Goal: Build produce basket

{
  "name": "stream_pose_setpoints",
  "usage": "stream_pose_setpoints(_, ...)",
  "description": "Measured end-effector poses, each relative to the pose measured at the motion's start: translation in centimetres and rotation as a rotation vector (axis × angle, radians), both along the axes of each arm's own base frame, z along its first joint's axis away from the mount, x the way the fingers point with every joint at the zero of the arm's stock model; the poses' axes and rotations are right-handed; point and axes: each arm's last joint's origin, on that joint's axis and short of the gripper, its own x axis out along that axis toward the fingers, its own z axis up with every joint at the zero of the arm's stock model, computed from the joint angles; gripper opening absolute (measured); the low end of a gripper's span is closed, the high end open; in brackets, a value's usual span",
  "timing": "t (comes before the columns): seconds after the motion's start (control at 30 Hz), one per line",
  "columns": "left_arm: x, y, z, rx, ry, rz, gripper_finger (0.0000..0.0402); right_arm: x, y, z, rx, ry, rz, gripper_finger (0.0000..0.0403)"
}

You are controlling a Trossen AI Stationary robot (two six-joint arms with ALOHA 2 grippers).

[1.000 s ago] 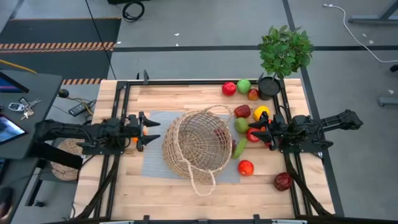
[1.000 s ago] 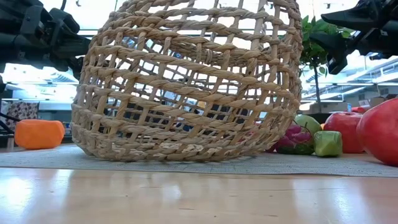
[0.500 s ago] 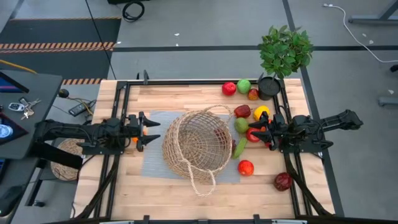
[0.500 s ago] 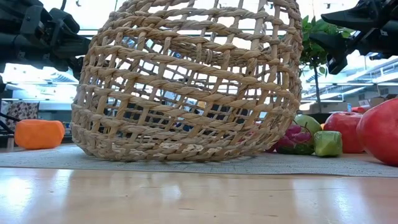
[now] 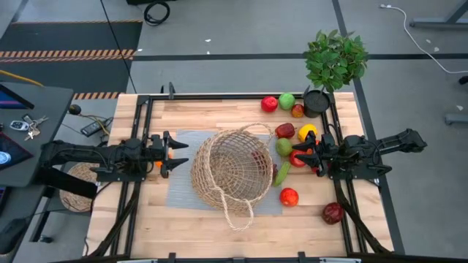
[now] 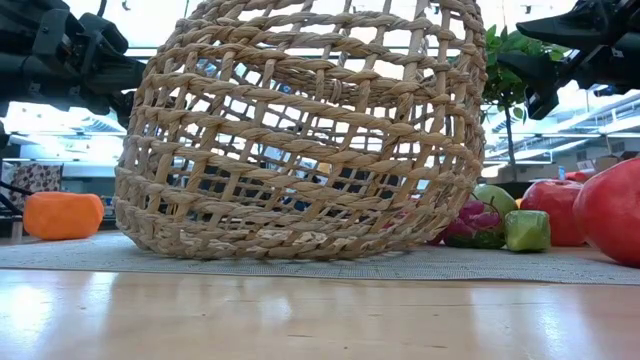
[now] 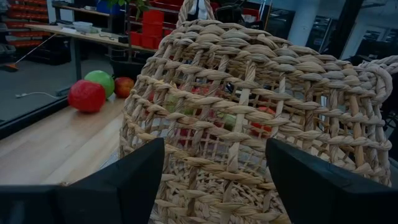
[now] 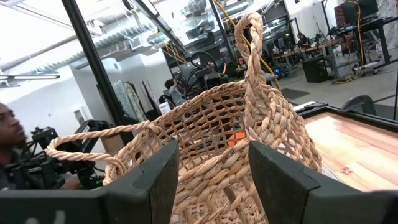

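Observation:
The tan wicker basket (image 5: 232,174) stands upright on a grey mat, its mouth facing up; it fills the low view (image 6: 300,130). My left gripper (image 5: 180,154) hovers open just left of it, facing its woven wall (image 7: 261,112). My right gripper (image 5: 303,155) hovers open to its right, raised above a red piece (image 5: 296,158), facing the basket's rim and looped handle (image 8: 252,37). Produce lies to the right: red (image 5: 269,104), green (image 5: 287,101), dark red (image 5: 284,131), yellow (image 5: 308,132), a long green piece (image 5: 281,173). An orange piece (image 6: 63,215) sits under the left arm.
A potted plant (image 5: 333,62) stands at the far right corner. A red-orange piece (image 5: 289,196) and a dark red piece (image 5: 333,212) lie near the right edge. Bare wood runs along the near edge (image 5: 219,234). A person (image 8: 7,127) shows beyond the table.

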Motion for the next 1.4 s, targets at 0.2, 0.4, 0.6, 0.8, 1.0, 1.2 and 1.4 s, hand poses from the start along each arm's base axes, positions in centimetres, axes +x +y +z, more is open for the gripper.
stream_pose_setpoints(0.2,0.00,0.00,-0.01,0.000,0.001,0.000,0.0286,0.00,0.00,0.00,0.000,0.000,0.000,0.0199)
stream_pose_setpoints(0.4,0.00,0.00,-0.02,0.001,0.001,0.000,0.0286,0.00,0.00,0.00,0.000,0.000,0.000,0.0199)
stream_pose_setpoints(0.6,0.00,0.00,-0.01,0.000,0.001,0.000,0.0286,0.00,0.00,0.00,0.000,0.000,0.000,0.0199)
stream_pose_setpoints(0.8,0.00,0.00,0.00,0.000,0.000,0.000,0.0286,0.00,0.00,-0.01,0.000,0.000,0.000,0.0199)
stream_pose_setpoints(1.0,0.00,0.00,-0.01,0.000,0.001,0.000,0.0286,0.00,0.00,0.00,0.000,0.000,0.000,0.0199)
stream_pose_setpoints(1.2,0.00,0.00,-0.01,0.000,0.001,0.000,0.0286,0.00,0.00,0.00,-0.094,0.000,-0.018,0.0199)
stream_pose_setpoints(1.4,0.00,0.00,-0.02,0.001,0.001,0.000,0.0286,0.00,0.00,0.00,-0.104,0.001,-0.022,0.0199)
